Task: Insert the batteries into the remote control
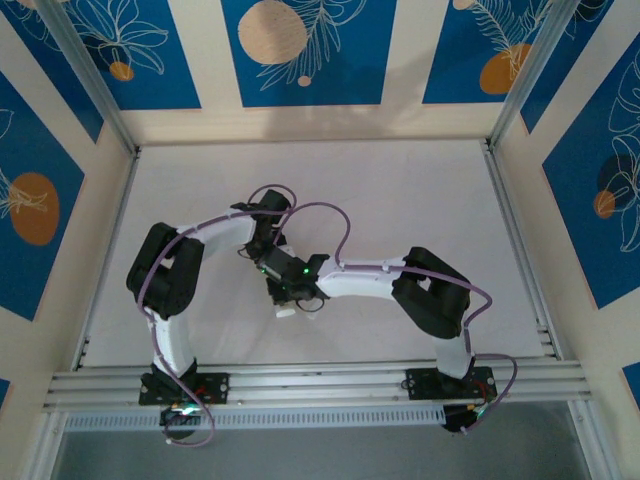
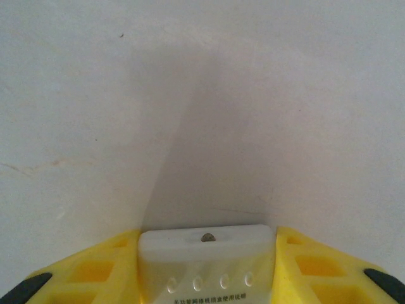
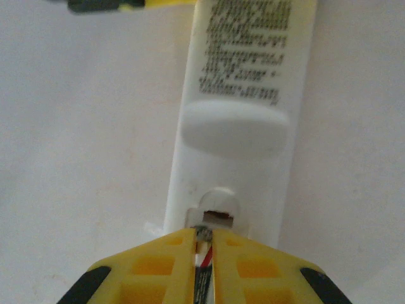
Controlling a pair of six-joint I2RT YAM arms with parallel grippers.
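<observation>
My left gripper (image 2: 207, 273) was clamped on the remote control (image 2: 207, 259), its yellow fingers (image 2: 95, 272) pressing both long edges and holding it low over the matte white table (image 2: 190, 95). The remote's blunt front end, with a small lens (image 2: 207, 237) set in it, pointed away from that wrist. My right gripper (image 3: 204, 235) was pinched nearly together on a slim dark battery (image 3: 203, 259) with a red and white band, its metal tip right at the mouth of the open compartment (image 3: 215, 212) at the remote's tail. I judged the loading to be at its first insertion: the cover was off and the remote lay back-up, but this cell was not yet seated. I could not tell whether another already lay inside, so at least one seating and the closing remained. The remote was smooth, hard white plastic, a long bar with rounded corners, fine black printed text (image 3: 243, 57) and a raised oval bump (image 3: 234, 126). The battery looked rigid, slick and apt to roll.
</observation>
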